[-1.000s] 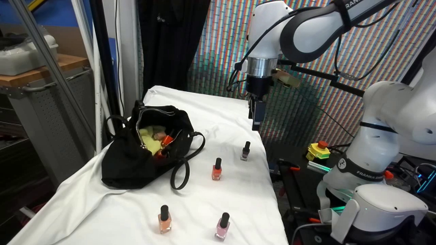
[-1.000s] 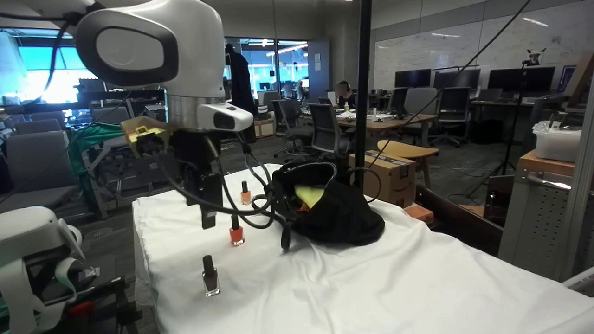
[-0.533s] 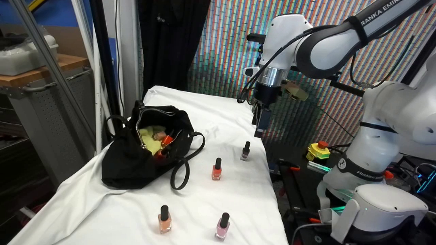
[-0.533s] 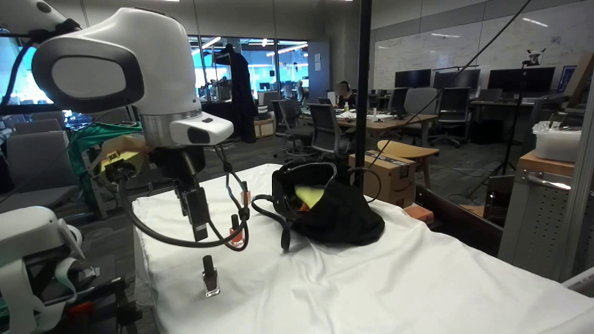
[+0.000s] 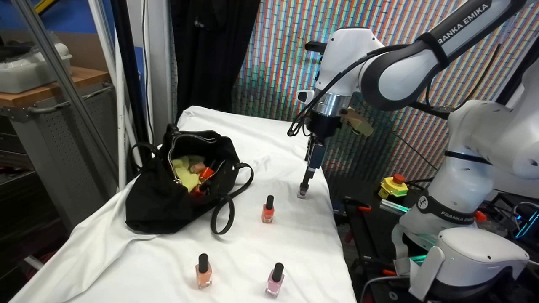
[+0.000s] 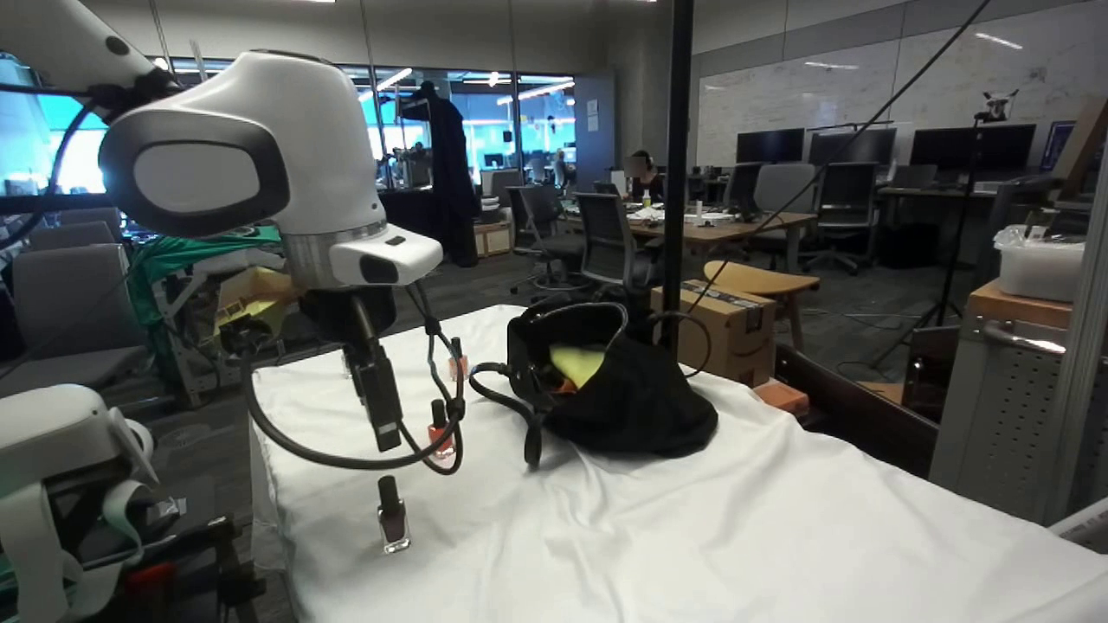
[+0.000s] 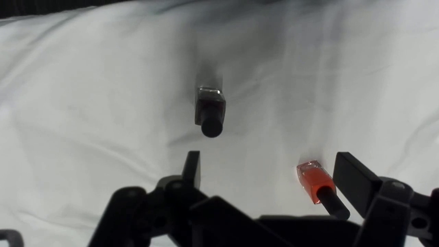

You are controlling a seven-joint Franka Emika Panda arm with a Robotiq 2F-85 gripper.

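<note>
My gripper (image 5: pixel 311 170) points down above the white-covered table, open and empty. In the wrist view its two fingertips (image 7: pixel 269 163) stand wide apart. It is nearest to an upright nail polish bottle with dark polish and a black cap (image 7: pixel 210 106). In an exterior view a fingertip overlaps the cap of this dark bottle (image 5: pixel 302 193). In an exterior view the fingertips (image 6: pixel 387 439) are above the dark bottle (image 6: pixel 394 526), apart from it. A red-orange bottle (image 7: pixel 315 181) stands below, beside one finger in the wrist view; it also shows in an exterior view (image 5: pixel 268 213).
An open black bag (image 5: pixel 164 214) with yellow cloth (image 5: pixel 185 174) and red-orange items inside lies on the white cloth (image 5: pixel 240 256). A peach bottle (image 5: pixel 204 276) and a pink bottle (image 5: pixel 274 287) stand farther along. A yellow emergency stop (image 5: pixel 392 187) sits beside the robot base.
The arm has moved lower and its wrist has tilted, bringing the open gripper closer to the dark bottle. The bottles and the bag have not moved.
</note>
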